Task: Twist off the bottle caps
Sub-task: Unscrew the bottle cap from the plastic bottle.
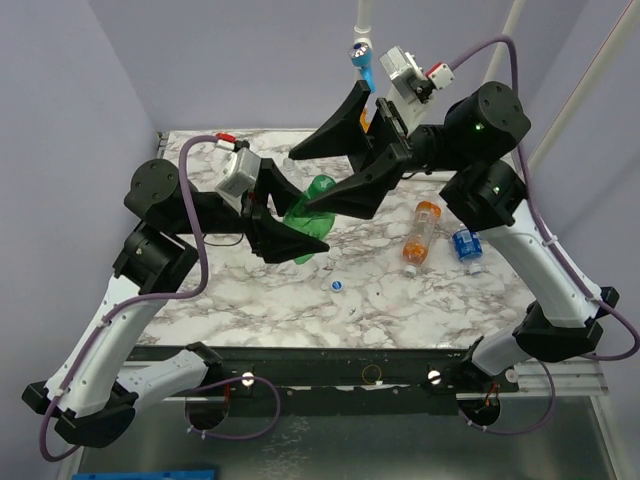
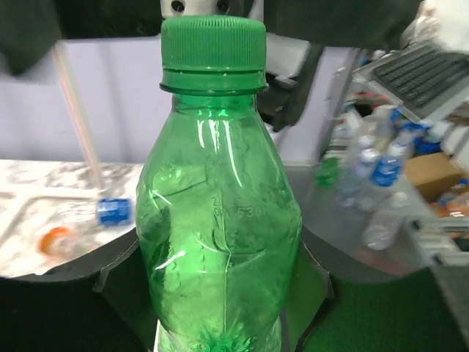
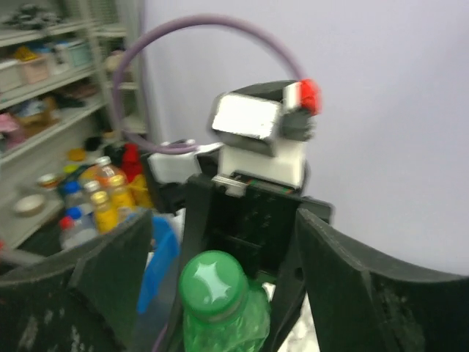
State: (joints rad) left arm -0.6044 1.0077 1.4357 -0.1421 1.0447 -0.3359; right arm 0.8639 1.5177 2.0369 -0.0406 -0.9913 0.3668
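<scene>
Green ribbed plastic screw cap (image 2: 212, 44): on its bottle, held above the marbled table (image 1: 250, 300); its ridges might slip if pinched off-centre.
Translucent green plastic bottle (image 2: 220, 242): slick, thin-walled; could spin or buckle under twisting.
Left claw (image 1: 288, 228): clenched around the bottle's body.
Right claw (image 1: 305, 178): released, spread either side of the cap.

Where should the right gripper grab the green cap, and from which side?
Grip the green cap by its ribbed side wall, coming across its axis from the side. The left gripper holds the green bottle, cap within the open right gripper.
</scene>
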